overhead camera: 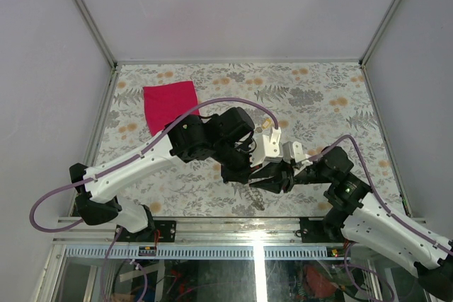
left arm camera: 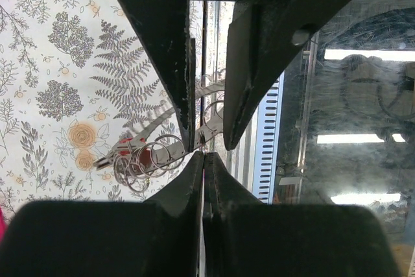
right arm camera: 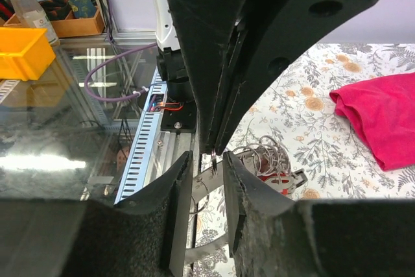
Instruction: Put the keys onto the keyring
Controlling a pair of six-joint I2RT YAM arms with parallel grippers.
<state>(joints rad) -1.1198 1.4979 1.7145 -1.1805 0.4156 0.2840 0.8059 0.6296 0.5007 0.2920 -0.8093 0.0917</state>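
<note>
- Keys (left arm camera: 146,157) are hanging bunched with the keyring (left arm camera: 133,172), lifted just over the near edge of the surface (overhead camera: 318,97), about midway along it, where the two arms are meeting.
- Left gripper (left arm camera: 203,155) is pressing its jaws fully together on a thin bit of wire at the edge of the keyring and carrying the bunch off the surface.
- Right gripper (right arm camera: 206,160) is reaching in from the opposite side, its jaws standing a little apart around a thin loop and a silvery strip. Whether they are clamping anything, I cannot tell.
- Progress, as a judgement: one red-headed key is sitting among the loops, so part of the job looks done and the threading seems to be under way. How many keys are waiting to go on is not showing.
- From overhead, the arms are covering the bunch only partly.
- In both wrist views, dark fingers are blocking the exact contact point. The loops are overlapping too much to separate one ring from another, and no blue piece or yellow-orange head is showing.
- Pink cloth (overhead camera: 170,104) is lying near the far left corner, well apart from the work.
</note>
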